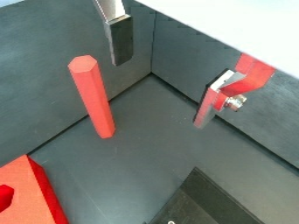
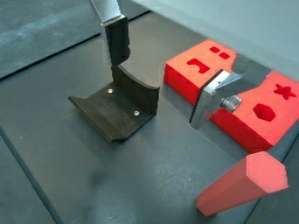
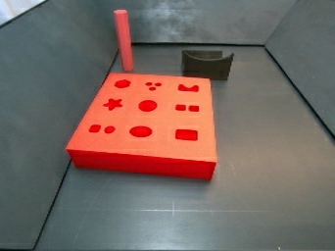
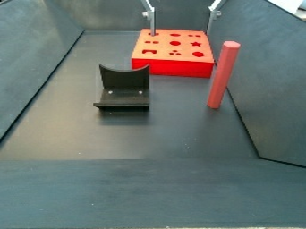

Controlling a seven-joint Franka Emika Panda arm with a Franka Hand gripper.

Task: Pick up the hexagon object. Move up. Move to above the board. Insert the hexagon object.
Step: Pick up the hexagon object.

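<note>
The hexagon object (image 1: 91, 96) is a slim red-pink prism standing upright on the dark floor, apart from the board; it shows in both wrist views (image 2: 243, 185) and both side views (image 3: 123, 41) (image 4: 221, 74). The board (image 3: 147, 123) is a flat red square block with shaped cut-outs, also seen in the other side view (image 4: 180, 52) and a wrist view (image 2: 208, 72). My gripper (image 1: 170, 74) (image 2: 163, 72) is open and empty, its silver fingers (image 1: 121, 39) spread wide. In a side view the gripper (image 4: 182, 12) hangs above the board's far edge, away from the rod.
The fixture (image 4: 122, 88), a dark curved bracket on a base plate, stands on the floor beside the board, and shows in a wrist view (image 2: 117, 109) and a side view (image 3: 207, 63). Grey walls (image 4: 257, 72) enclose the floor on all sides.
</note>
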